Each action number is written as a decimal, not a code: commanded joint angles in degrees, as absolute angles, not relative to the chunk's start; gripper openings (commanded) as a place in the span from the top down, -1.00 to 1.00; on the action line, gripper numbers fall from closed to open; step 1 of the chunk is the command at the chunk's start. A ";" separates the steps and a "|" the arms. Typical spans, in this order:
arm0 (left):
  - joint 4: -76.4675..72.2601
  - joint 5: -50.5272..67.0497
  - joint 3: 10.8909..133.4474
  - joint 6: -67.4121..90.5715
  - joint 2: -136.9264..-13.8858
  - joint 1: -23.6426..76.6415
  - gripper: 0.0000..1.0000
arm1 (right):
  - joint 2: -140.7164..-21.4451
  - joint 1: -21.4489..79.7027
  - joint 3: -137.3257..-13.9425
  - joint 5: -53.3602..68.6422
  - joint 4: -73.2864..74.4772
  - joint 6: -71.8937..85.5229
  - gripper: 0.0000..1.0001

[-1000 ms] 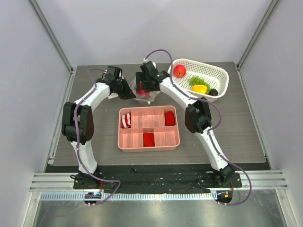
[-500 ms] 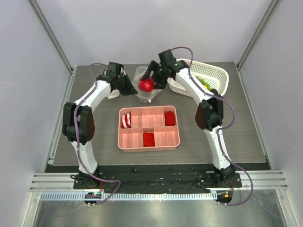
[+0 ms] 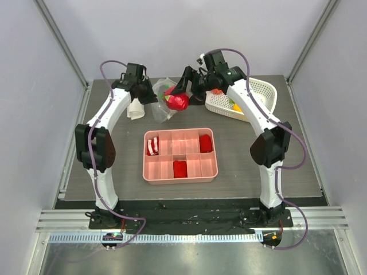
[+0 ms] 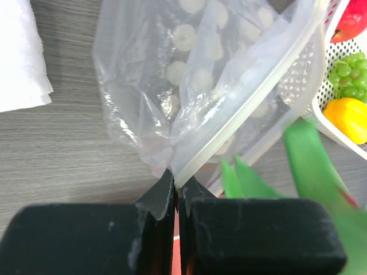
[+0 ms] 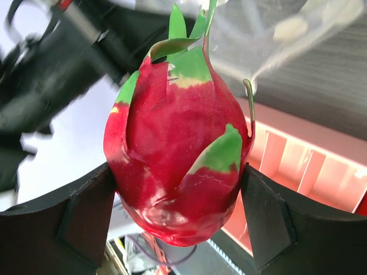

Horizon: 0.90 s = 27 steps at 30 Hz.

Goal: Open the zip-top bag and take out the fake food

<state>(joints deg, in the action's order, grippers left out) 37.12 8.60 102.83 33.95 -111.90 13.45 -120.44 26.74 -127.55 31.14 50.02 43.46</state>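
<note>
The clear zip-top bag [image 3: 161,98] hangs at the back of the table, its zip strip [image 4: 241,112] running up from my left gripper [image 4: 176,182], which is shut on the bag's edge [image 3: 150,97]. My right gripper [image 5: 178,195] is shut on a red fake fruit with green leaves [image 5: 178,154], held in the air just right of the bag's mouth [image 3: 176,101]. More fake food lies in the white basket [image 3: 261,91]: green grapes [image 4: 347,71], a yellow pepper [image 4: 347,117] and a red piece [image 4: 351,26].
A pink divided tray [image 3: 180,155] with red blocks and a striped piece sits mid-table. A white rolled cloth [image 3: 136,109] lies left of the bag, also in the left wrist view [image 4: 20,54]. The basket stands at the back right.
My right gripper has pulled the red fruit up and out of the bag. My left gripper has lifted the bag's edge.
</note>
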 commanded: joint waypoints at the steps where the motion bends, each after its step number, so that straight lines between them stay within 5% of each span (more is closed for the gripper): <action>1: 38.32 8.88 107.48 34.80 -113.90 12.74 1.00 | -111.81 25.76 -126.39 36.74 49.74 39.91 0.98; 7: 39.73 9.06 110.13 41.48 -116.10 12.66 1.00 | -105.22 20.23 -127.98 16.74 60.11 29.11 0.98; 16: 42.00 6.95 116.62 43.16 -119.79 13.01 1.00 | -102.46 11.96 -106.01 -15.97 34.49 25.14 0.98; 27: 43.16 -10.30 123.22 41.48 -121.54 17.14 0.99 | -117.32 10.20 -110.47 -18.12 24.87 16.61 0.83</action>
<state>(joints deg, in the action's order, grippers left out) 44.66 -4.80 122.17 42.54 -121.97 15.18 -115.50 10.33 -105.03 -16.14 33.17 20.12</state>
